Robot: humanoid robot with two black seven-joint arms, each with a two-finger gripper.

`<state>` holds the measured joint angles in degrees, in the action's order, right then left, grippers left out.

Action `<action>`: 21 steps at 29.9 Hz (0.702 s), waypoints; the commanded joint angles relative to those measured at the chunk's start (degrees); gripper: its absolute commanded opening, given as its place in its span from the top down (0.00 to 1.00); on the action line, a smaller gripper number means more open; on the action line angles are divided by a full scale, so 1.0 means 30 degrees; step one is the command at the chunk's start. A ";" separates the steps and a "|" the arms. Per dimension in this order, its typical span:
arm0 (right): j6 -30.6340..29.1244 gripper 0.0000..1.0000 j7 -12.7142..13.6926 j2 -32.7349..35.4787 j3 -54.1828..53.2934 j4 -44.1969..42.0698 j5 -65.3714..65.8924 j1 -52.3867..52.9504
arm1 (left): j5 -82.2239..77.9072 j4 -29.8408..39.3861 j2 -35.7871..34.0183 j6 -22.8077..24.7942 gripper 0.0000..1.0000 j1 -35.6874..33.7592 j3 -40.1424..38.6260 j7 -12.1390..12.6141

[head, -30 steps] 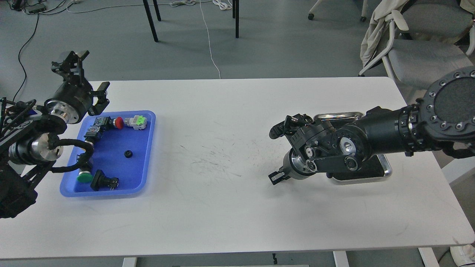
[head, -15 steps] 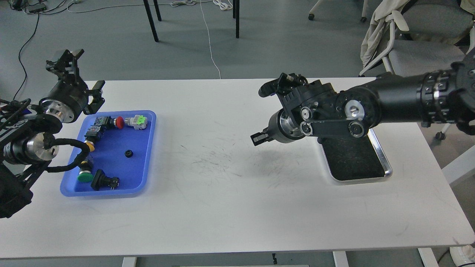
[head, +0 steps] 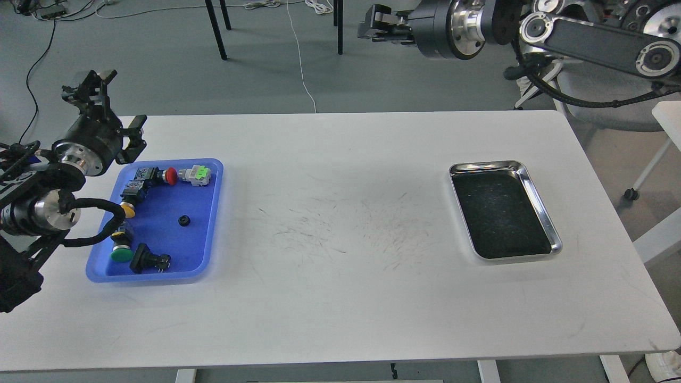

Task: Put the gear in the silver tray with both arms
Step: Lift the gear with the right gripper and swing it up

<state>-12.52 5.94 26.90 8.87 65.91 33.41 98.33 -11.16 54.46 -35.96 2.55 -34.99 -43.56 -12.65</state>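
White surface (head: 340, 298) is carrying the shiny silver rectangular tray (head: 553, 234) at right, its black floor sitting bare. Left hand (head: 89, 85) is hovering spread over the blue plastic tray's (head: 159, 274) far-left corner. Right hand (head: 379, 27) is hanging high at far side, fingers closed.

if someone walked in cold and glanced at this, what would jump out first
Most likely the blue tray on the table's left, bright against the white top and holding coloured push-button parts and a small black gear. Next, the silver tray on the right, its dark floor empty. The right gripper hangs high above the table's far edge, while the left gripper hovers by the blue tray's far left corner.
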 commanded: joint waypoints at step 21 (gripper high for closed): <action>-0.0427 0.98 -0.0191 0.6473 -0.0172 0.0003 0.4683 -0.6437 | -0.0001 -0.0196 -0.0435 0.0029 0.02 0.0002 0.0104 0.0087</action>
<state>-13.83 5.49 45.64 8.36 65.91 45.70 81.29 -11.16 53.87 -37.30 2.65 -34.99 -43.25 -12.39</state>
